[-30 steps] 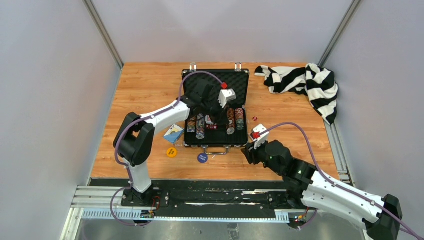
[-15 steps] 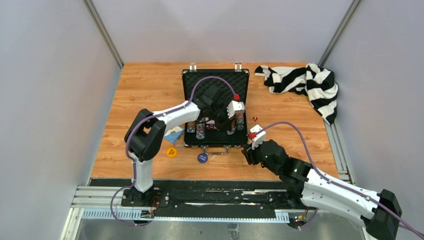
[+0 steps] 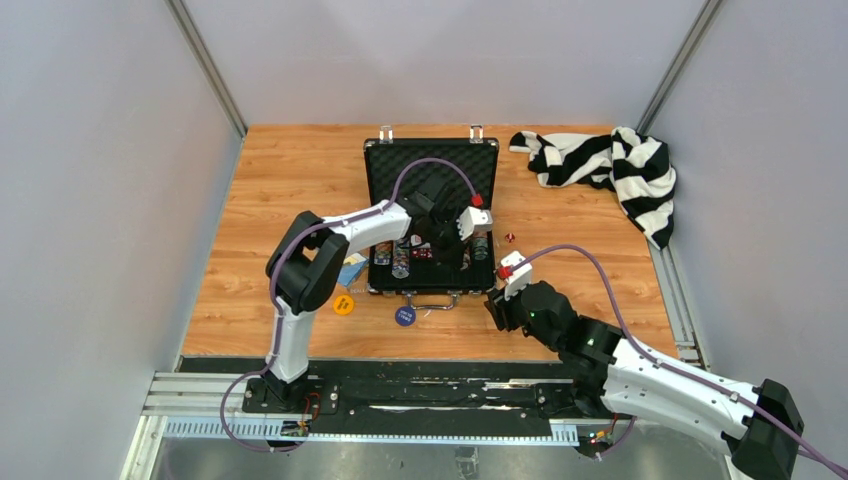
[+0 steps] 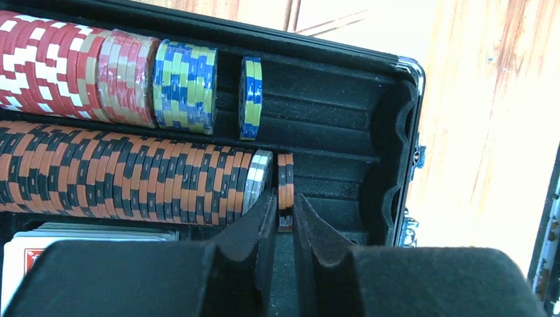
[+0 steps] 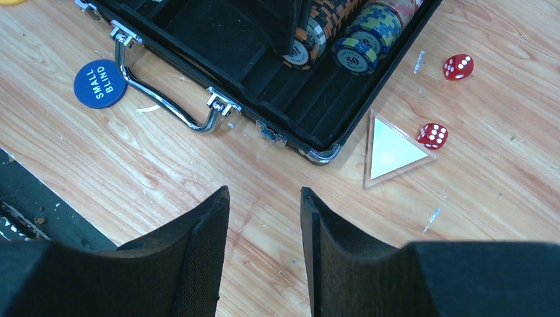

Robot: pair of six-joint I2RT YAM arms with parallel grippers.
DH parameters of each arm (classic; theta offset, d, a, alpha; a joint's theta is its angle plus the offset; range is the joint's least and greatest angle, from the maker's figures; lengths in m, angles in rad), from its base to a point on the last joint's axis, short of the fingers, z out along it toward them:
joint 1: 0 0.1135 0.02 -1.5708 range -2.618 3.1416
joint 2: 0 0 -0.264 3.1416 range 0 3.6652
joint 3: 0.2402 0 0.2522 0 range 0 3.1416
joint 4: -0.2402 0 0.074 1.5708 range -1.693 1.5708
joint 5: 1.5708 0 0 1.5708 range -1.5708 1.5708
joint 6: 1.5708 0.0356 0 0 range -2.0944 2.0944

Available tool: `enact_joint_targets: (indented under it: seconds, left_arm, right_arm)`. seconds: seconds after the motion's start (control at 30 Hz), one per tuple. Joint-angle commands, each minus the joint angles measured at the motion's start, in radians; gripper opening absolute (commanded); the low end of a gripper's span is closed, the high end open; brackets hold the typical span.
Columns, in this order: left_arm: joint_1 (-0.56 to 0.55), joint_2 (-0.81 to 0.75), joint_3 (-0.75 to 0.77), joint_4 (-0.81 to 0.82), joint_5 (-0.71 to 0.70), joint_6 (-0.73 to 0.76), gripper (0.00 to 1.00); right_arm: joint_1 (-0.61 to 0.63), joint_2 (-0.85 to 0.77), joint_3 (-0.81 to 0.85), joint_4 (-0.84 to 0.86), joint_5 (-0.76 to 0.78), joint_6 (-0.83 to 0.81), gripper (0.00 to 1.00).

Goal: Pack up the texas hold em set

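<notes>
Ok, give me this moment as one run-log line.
left gripper: opening around orange-black chip, in case row | right gripper: open, over table | outside case: red dice, small blind button

From above, my left arm [image 3: 357,224] covers the middle of the case [image 3: 400,165], so I see only the ends of the chip rows [image 3: 400,262], and its elbow hides part of the card box [image 3: 352,266]. The die [image 3: 509,237] is too small to read there. On the left wrist view the left gripper [image 4: 282,210] has its fingers [image 4: 247,231] over the lower edge of the chip [image 4: 285,181] between them; whether they pinch it I can't tell. On the right wrist view the yellow button [image 5: 8,1] is cut off by the top corner
</notes>
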Motion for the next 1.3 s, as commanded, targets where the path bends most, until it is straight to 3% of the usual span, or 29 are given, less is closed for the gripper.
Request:
enact_joint_targets:
  seconds: [0.0,0.27,0.93,1.07,1.17,1.2,1.27]
  left_arm:
    - [-0.004,0.027,0.051,-0.041,-0.01,0.023,0.24]
    - [-0.004,0.058,0.126,-0.105,-0.013,0.017,0.38]
    - [-0.004,-0.103,0.249,-0.179,-0.083,0.012,0.4]
    - [0.006,-0.215,0.216,-0.1,-0.21,-0.111,0.39]
    - [0.042,-0.329,0.106,0.027,-0.431,-0.327,0.38]
    - [0.059,-0.372,0.064,0.07,-0.508,-0.398,0.42]
    - [0.103,-0.454,-0.04,0.153,-0.627,-0.516,0.73]
  right_arm:
    - [-0.019,0.003,-0.016,0.023,0.005,0.002,0.43]
    - [-0.026,0.018,-0.022,0.039,-0.006,-0.001,0.44]
    - [-0.031,0.048,-0.023,0.076,-0.017,0.004,0.44]
    - [-0.031,0.09,-0.012,0.088,-0.026,0.014,0.44]
    - [-0.031,0.14,0.004,0.108,-0.032,0.02,0.44]
    - [-0.031,0.159,0.012,0.117,-0.037,0.019,0.44]
    - [-0.03,0.204,0.032,0.131,-0.046,0.021,0.44]
